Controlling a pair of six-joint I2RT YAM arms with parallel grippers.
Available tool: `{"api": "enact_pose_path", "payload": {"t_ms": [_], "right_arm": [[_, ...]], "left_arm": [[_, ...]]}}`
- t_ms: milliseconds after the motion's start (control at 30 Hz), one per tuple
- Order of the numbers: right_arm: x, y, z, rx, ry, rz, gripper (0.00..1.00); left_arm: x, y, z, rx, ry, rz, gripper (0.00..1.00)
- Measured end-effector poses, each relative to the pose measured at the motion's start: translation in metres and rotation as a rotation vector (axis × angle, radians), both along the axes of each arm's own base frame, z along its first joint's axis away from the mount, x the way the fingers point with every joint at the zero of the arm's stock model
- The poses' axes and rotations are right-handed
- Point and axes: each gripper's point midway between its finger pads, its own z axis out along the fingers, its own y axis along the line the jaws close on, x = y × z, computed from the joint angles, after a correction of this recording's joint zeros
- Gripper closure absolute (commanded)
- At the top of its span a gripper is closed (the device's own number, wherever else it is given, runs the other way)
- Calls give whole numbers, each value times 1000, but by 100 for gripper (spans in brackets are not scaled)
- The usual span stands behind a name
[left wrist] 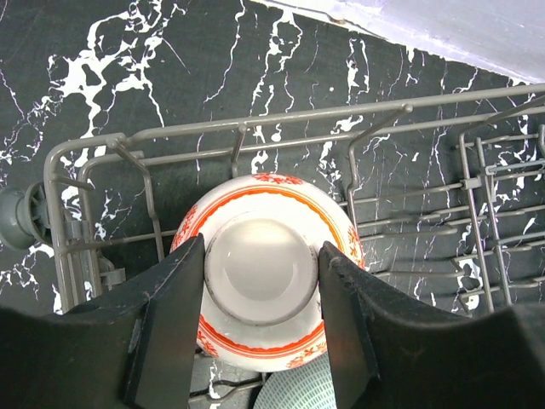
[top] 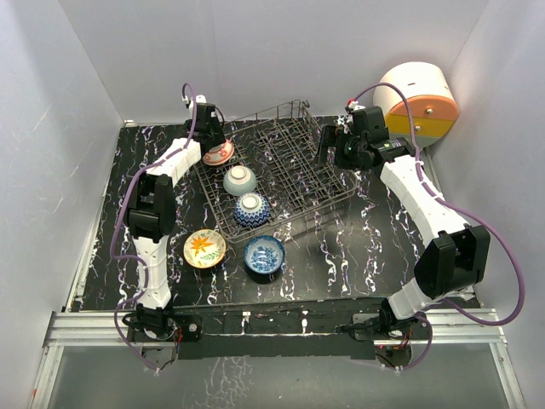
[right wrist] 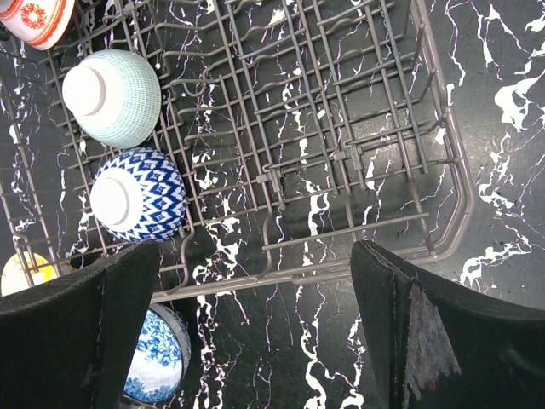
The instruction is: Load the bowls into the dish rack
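Observation:
The dark grey wire dish rack (top: 294, 166) stands mid-table. In its far left corner an orange-red bowl (left wrist: 260, 273) sits upside down, and my left gripper (left wrist: 262, 247) is shut on its pale foot ring. A grey-green bowl (top: 240, 180) and a blue-white patterned bowl (top: 252, 210) lie upside down along the rack's left side. On the table in front of the rack stand a yellow-orange floral plate (top: 204, 248) and a blue-white bowl (top: 265, 255), both upright. My right gripper (right wrist: 255, 251) hangs open and empty above the rack's rim (right wrist: 366, 226).
A round white-orange-yellow drawer unit (top: 419, 104) stands at the back right corner. White walls enclose the black marbled table (top: 341, 256) on three sides. A metal rail (top: 272, 328) carries both arm bases along the near edge.

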Motion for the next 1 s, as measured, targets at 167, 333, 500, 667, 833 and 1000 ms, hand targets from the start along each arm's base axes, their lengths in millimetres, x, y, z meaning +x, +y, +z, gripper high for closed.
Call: {"api": "enact_pose_path", "payload": {"t_ms": [167,333,500,667,833,1000], "right_arm": [[0,0,-2,0,5,2,1],[1,0,-3,0,8,0,2],[1,-2,-3,0,7,-4,1],[-1,-3,-8,-1,23,-3,1],[-3,-4,-14,-2,35,-2,1],[-5,-4,-18,-3,49,-2,2]], "left_arm": [[1,2,-3,20,-9,-10,100],[4,3,-3,42,-23,-22,100],[7,2,0,40,-39,-26,86],[2,2,-10,40,-20,-31,75],[-8,1,-29,50,21,-38,62],[-8,0,-29,51,19,-43,38]]}}
